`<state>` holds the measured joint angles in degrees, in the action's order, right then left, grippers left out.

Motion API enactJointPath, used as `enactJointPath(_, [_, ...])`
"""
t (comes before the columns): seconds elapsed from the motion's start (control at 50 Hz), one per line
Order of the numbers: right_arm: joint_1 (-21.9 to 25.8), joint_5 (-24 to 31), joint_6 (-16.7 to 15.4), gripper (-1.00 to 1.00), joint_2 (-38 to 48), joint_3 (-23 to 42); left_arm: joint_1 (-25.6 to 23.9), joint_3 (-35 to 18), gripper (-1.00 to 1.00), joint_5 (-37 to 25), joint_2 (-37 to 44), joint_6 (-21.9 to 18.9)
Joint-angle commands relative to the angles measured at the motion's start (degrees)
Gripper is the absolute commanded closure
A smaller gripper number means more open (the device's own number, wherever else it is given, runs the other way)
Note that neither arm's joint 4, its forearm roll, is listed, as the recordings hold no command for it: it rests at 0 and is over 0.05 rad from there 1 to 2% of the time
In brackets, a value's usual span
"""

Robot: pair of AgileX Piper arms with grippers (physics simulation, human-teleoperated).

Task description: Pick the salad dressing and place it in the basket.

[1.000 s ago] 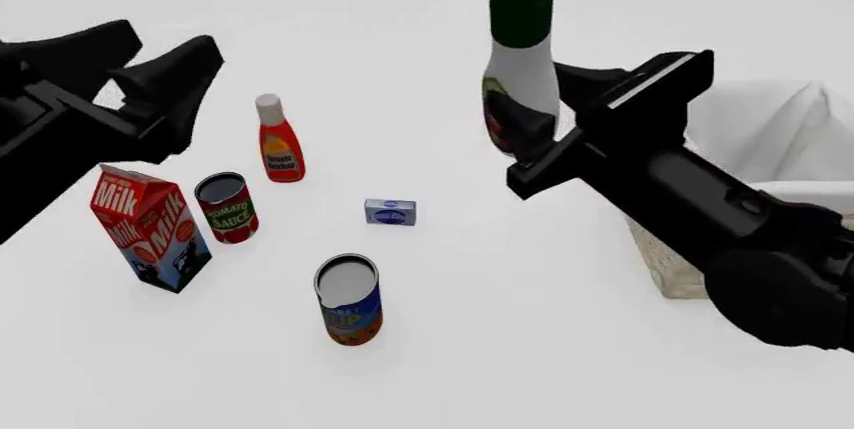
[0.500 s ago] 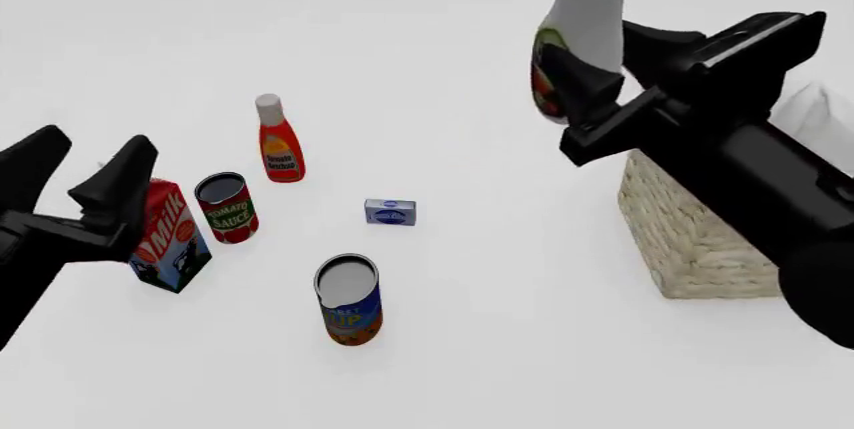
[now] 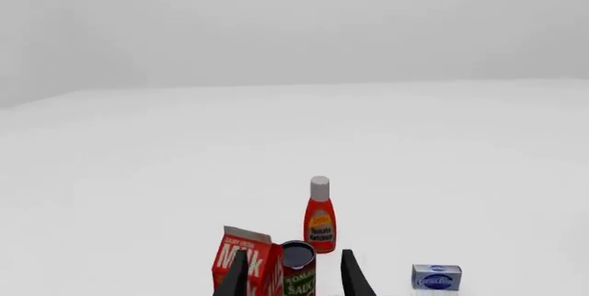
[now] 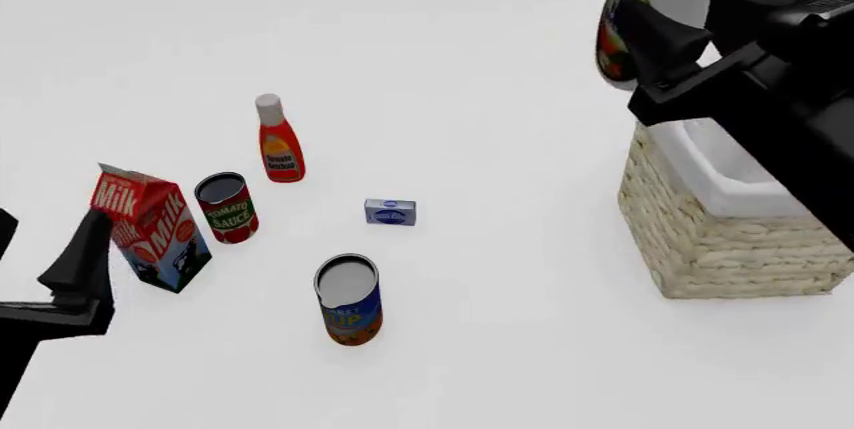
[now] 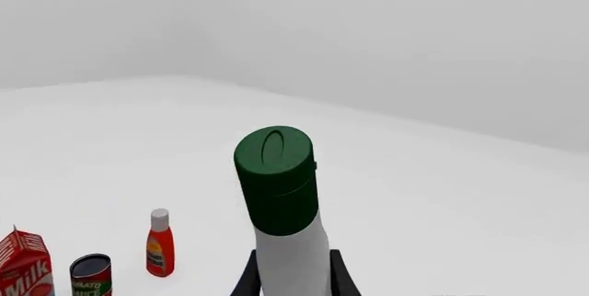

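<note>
- White salad dressing (image 4: 657, 4) sits upright, clamped in the right gripper (image 4: 667, 49), held high just left of the basket (image 4: 721, 239) (cap out of frame).
- Left gripper (image 3: 292, 275): fingers apart, empty, far off.

My right gripper (image 4: 667, 49), clamped on the salad dressing (image 4: 654, 4), hangs high just left of the basket (image 4: 721, 234); the basket's white-lined opening below lies unobstructed. Bare table runs between the basket and the small blue-white box (image 4: 390, 212), wide enough for a pass. Left half is crowded: ketchup bottle (image 4: 278, 139), tomato sauce can (image 4: 228, 207) and milk carton (image 4: 150, 227) stand close together, the open can (image 4: 348, 299) nearer me. My left gripper (image 4: 54, 294) sits low beside the carton, fingers parted. Far table bare.
</note>
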<state>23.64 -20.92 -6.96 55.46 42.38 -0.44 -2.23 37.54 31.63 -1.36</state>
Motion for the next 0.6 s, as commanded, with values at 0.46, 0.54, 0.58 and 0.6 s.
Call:
enactJointPath(0.46, [-14.51,2.0,2.42,1.0,-3.64,2.18,6.14,2.23,-1.0,-31.86,-31.5,-2.13])
enactJointPath(0.54, [-17.45,1.17,2.78,1.0,-2.19,1.99,6.19,2.23,-1.0,-32.38,-31.6,-1.41])
enactJointPath(0.58, [-18.67,0.69,3.0,1.0,-1.53,1.74,6.26,2.23,-1.0,-32.27,-31.61,-1.51])
enactJointPath(0.6, [-19.61,0.49,3.31,1.0,-1.1,1.73,6.32,2.23,-1.0,-32.3,-31.61,-1.37])
